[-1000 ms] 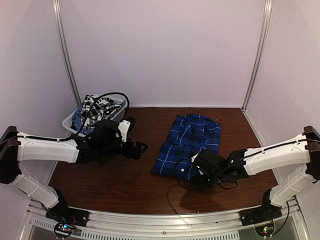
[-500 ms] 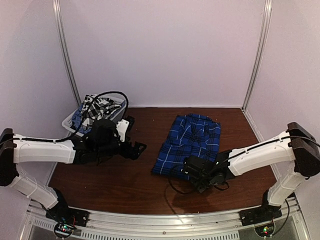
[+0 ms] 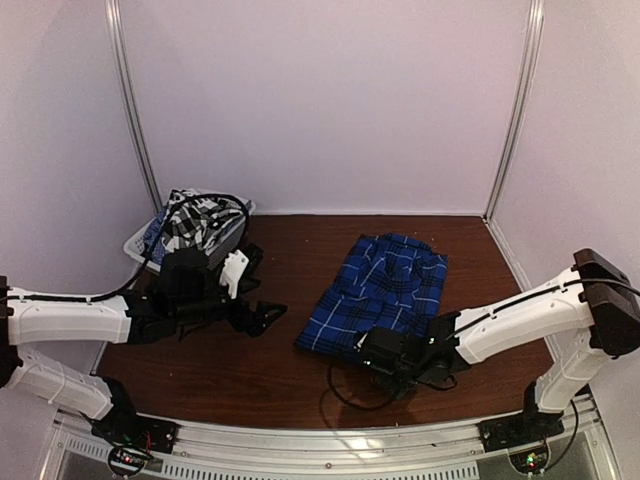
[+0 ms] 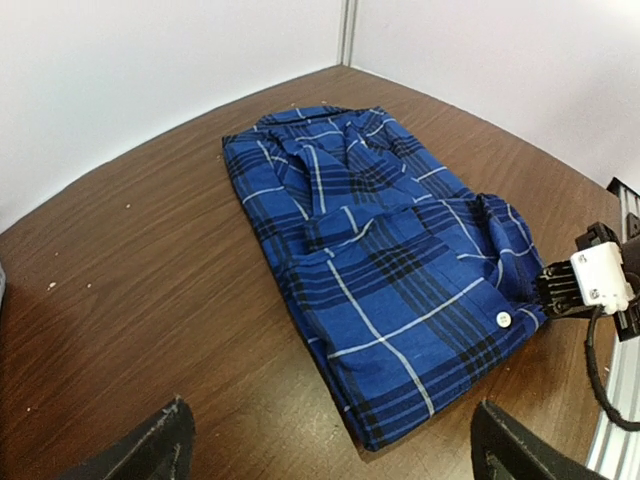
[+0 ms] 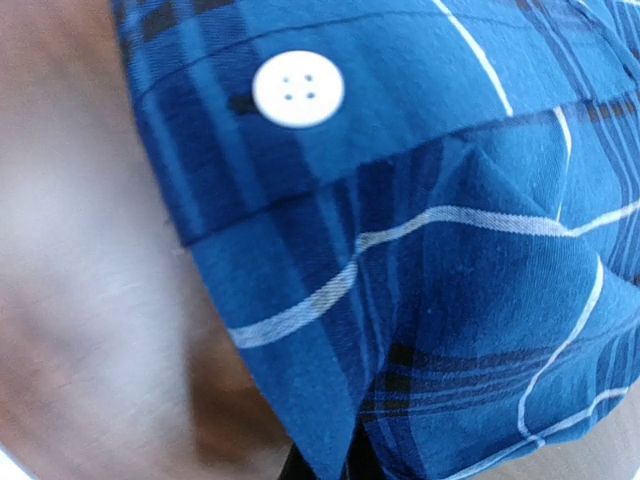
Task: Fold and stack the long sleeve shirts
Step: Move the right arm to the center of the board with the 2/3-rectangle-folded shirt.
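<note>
Cannot see from above the tips of the right gripper (image 3: 372, 350), buried at the near corner of the blue plaid shirt (image 3: 385, 290), nor more than edge-cropped stubs of the fingers (image 4: 150, 450) of the left gripper (image 3: 265, 318), nor detail in the blurred table (image 5: 80, 250) close up.

Blue plaid shirt (image 4: 380, 270) is def woven cloth — soft, matt, fine weave visible up close, w/ a smooth glossy white plastic button (image 5: 298, 88). Checked shirt (image 3: 195, 215) looks like matt cloth too. Table (image 3: 250, 380) is dark wood w/ a slight sheen. Basket (image 3: 133, 243) = white plastic mesh. Right arm shell (image 3: 520, 315) is smooth white plastic, front rail (image 3: 330, 452) bare metal — kinda shiny.
</note>
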